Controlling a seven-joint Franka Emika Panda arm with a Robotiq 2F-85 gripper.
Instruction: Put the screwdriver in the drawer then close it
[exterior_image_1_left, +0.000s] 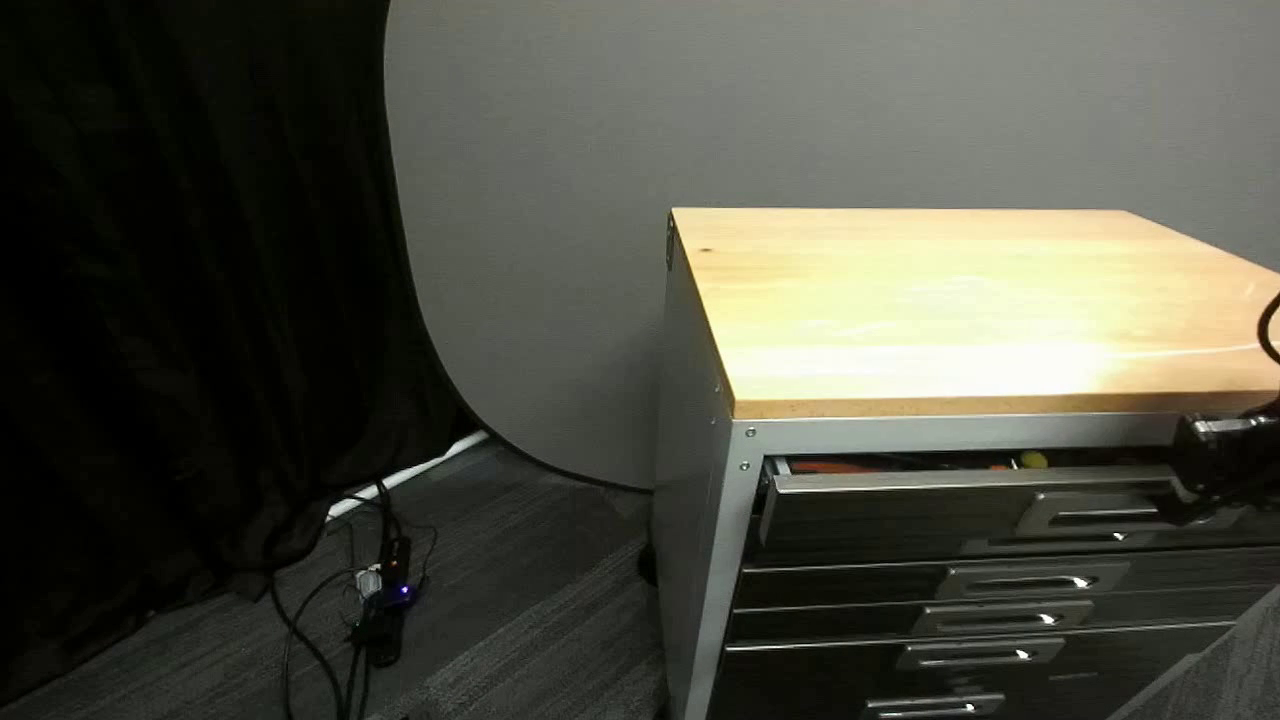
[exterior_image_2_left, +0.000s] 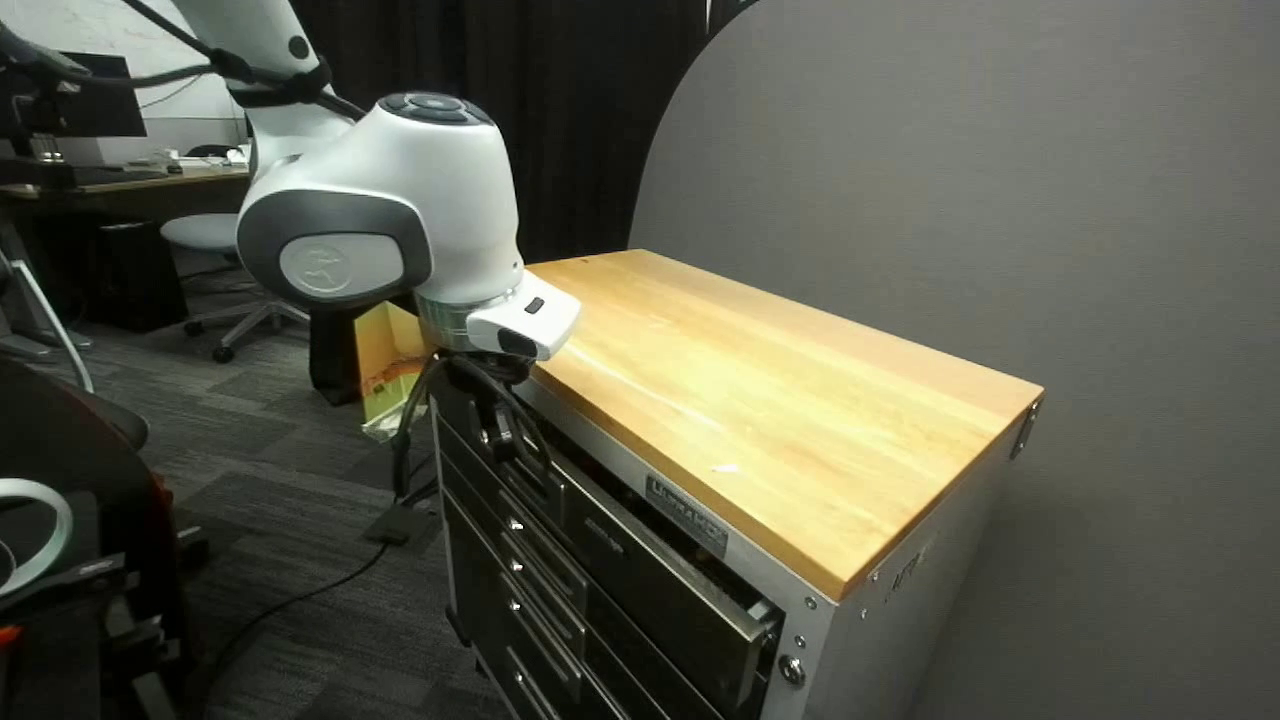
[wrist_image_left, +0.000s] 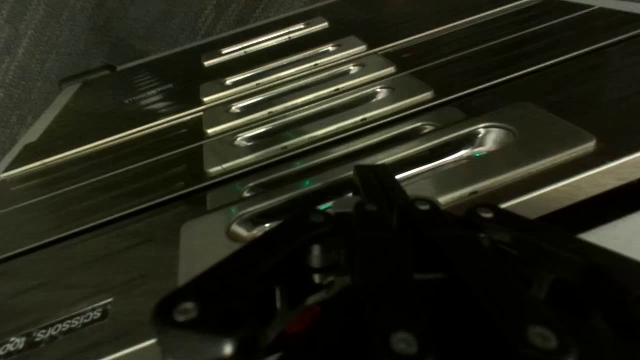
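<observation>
The top drawer (exterior_image_1_left: 900, 515) is partly open and a little tilted; it also shows in an exterior view (exterior_image_2_left: 660, 570). A small yellow end (exterior_image_1_left: 1033, 459), apparently the screwdriver's handle, shows inside over its front rim; the rest is hidden. My gripper (wrist_image_left: 375, 172) has its black fingertips together with nothing visible between them. It is just in front of the drawer's silver bar handle (wrist_image_left: 450, 152); I cannot tell if it touches. The gripper also shows at the drawer front in both exterior views (exterior_image_1_left: 1188, 498) (exterior_image_2_left: 505, 435).
More drawers with silver handles (exterior_image_1_left: 1035, 580) lie shut below. The wooden cabinet top (exterior_image_1_left: 950, 300) overhangs above the drawer. Orange tools (exterior_image_1_left: 830, 467) lie inside the drawer. A cable (exterior_image_2_left: 400, 450) hangs by the wrist. A yellow bin (exterior_image_2_left: 390, 360) stands behind the arm.
</observation>
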